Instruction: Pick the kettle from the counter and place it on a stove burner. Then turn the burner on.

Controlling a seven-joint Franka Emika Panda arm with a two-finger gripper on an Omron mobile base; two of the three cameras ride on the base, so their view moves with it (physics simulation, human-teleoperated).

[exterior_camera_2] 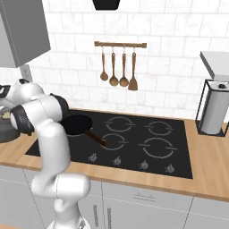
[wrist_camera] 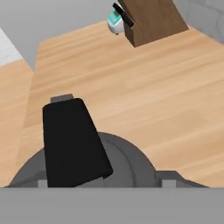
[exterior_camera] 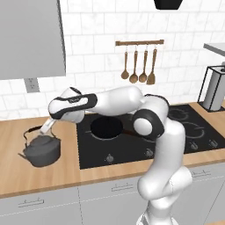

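The squat dark grey kettle [exterior_camera: 41, 151] stands on the wood counter [exterior_camera: 44, 181], left of the black cooktop [exterior_camera: 132, 154]. My gripper [exterior_camera: 45, 129] hangs just over its arched handle, pointing down. In the hand view the handle's black sleeve [wrist_camera: 74, 140] runs up between my fingertips, with the kettle's round body [wrist_camera: 131, 162] below it. The gripper [wrist_camera: 105, 183] is open, its tips standing apart on either side of the sleeve. A sliver of the kettle [exterior_camera_2: 6, 132] shows at the left edge of the right base view. A ringed stove burner [exterior_camera_2: 156, 147] lies free at the cooktop's front right.
A black frying pan [exterior_camera: 107, 127] sits on the cooktop's rear left burner, its handle pointing right. Silver knobs [exterior_camera_2: 144, 165] line the cooktop's front edge. A paper towel holder [exterior_camera_2: 212, 112] stands at the far right. A knife block [wrist_camera: 151, 19] stands on the counter beyond the kettle.
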